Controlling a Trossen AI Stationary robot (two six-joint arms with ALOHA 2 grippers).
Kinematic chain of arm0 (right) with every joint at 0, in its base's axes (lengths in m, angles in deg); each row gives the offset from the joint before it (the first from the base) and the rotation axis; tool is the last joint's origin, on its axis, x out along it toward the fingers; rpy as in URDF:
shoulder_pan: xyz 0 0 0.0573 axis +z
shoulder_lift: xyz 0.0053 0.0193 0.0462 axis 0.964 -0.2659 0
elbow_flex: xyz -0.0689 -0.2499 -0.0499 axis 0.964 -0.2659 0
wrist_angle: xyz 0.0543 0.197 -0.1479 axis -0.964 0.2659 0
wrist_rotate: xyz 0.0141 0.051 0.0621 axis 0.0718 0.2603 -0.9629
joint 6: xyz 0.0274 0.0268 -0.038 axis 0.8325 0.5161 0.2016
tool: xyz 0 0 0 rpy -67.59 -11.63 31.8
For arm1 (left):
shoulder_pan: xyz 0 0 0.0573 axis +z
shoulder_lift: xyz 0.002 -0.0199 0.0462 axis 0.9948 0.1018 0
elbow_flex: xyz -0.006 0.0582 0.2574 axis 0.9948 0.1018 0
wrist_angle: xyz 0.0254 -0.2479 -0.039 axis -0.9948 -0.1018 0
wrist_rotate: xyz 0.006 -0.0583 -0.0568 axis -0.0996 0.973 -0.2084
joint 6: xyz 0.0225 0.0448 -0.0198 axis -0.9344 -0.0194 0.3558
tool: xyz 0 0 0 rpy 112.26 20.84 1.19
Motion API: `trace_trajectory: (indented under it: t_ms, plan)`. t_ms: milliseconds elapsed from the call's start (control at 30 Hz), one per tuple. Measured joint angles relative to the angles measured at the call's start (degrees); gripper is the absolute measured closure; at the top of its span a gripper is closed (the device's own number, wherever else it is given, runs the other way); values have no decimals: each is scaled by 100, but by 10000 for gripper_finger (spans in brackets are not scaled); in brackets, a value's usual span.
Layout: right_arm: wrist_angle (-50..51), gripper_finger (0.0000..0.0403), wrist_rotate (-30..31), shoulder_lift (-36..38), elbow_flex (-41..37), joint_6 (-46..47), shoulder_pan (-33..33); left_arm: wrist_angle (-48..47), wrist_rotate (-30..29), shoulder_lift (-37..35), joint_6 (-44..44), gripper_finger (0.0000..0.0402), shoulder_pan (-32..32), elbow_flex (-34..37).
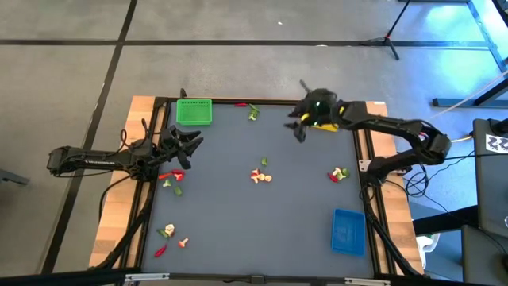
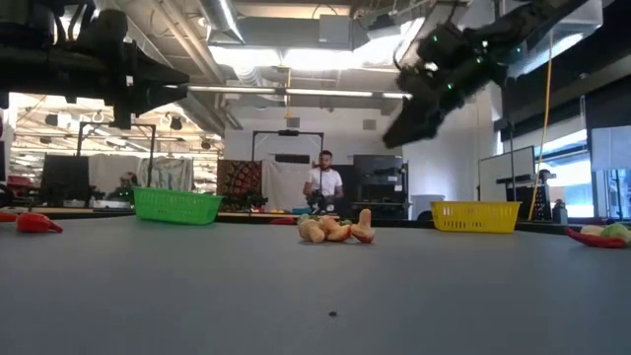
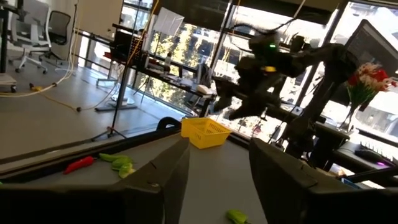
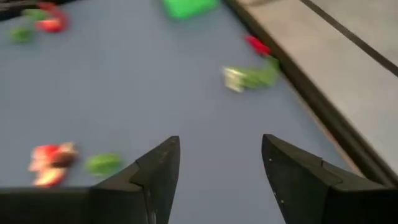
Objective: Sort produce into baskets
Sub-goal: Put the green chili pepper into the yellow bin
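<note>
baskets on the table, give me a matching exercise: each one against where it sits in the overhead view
Column one:
1. bright green mesh basket
2. yellow mesh basket
3. blue mesh basket

Column two:
A. near edge, right side of the mat
B. far edge, left of centre
C. far edge, under the right arm

Pairs: 1-B, 2-C, 3-A

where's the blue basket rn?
High view: the blue basket sits at the table's near right corner, close to the right edge rail, well below the small produce cluster on that side. Neither gripper is near it.
</note>
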Motion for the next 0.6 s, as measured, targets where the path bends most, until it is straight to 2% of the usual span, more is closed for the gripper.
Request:
trace_trajectory:
  t_ms: [100,267,400,600]
  plan:
    - [-31,176,-2,-1,0,-118,610,-1,0,0,132,238,-11,0]
    - [-143,176,14,-72,0,-158,1352,-1,0,0,-156,238,-9,0]
    - [-435,175,379,-380,-4,-272,1714,2,2,0,162,238,-9,0]
    - [-874,175,415,-1143,-6,-247,1976,97,0,-2,204,237,-4,-6]
